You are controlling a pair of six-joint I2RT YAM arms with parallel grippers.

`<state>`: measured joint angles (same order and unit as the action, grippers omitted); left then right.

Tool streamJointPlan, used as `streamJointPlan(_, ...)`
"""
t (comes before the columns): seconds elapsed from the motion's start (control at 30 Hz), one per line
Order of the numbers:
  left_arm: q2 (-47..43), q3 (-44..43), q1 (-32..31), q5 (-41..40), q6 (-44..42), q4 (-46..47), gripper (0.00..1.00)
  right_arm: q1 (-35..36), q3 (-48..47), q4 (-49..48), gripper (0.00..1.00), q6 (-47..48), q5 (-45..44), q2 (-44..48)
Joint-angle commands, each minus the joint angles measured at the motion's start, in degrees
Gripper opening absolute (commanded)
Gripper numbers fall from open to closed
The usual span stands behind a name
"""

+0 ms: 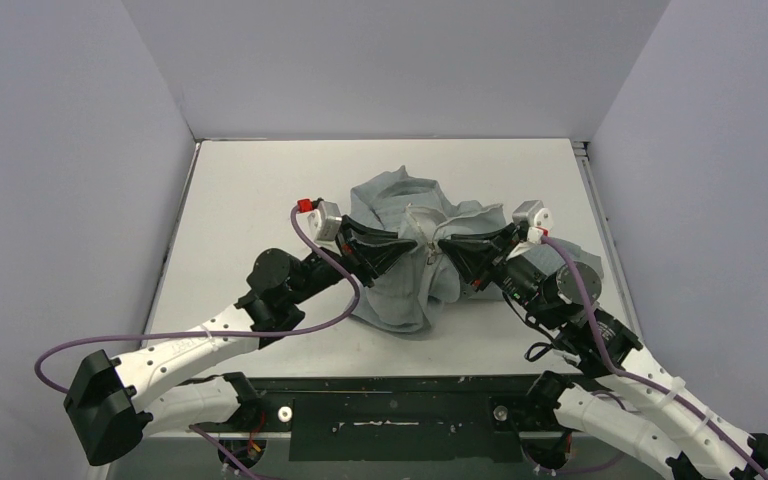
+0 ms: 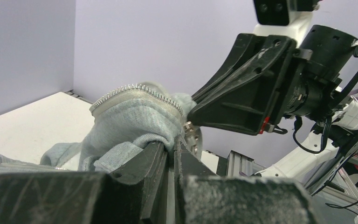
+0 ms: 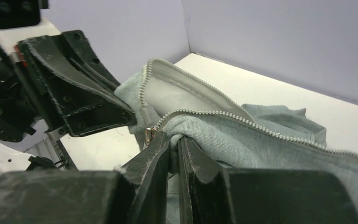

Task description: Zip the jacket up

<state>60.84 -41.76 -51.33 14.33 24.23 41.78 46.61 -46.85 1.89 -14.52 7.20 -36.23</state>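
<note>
Jacket [image 1: 400,290] sits crumpled at the middle of the table [image 1: 250,190], its front edge raised between the two arms. Left jaws clenched on grey fabric beside the zipper [image 2: 140,88] teeth. Right jaws clenched on fabric just beside the metal slider [image 3: 148,135].

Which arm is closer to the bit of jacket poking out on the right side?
Right. The right arm reaches over that bit of jacket; the left arm is on the pile's other side, well away.

White table [image 1: 240,200], pale lilac enclosure walls [image 1: 390,60], black rail [image 1: 390,395] along near edge
</note>
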Motion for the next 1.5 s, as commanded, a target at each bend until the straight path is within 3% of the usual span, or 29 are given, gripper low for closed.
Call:
streamJointPlan(0.0,-1.70,-1.29,0.17,1.03,0.78,7.23,0.00,0.35,-2.01,-2.07,0.00,-2.60,-5.57,-0.42)
streamJointPlan(1.47,1.46,-0.83,0.18,4.83,3.17,7.45,0.00,0.28,-0.96,-7.31,0.00,-4.63,-2.23,0.24)
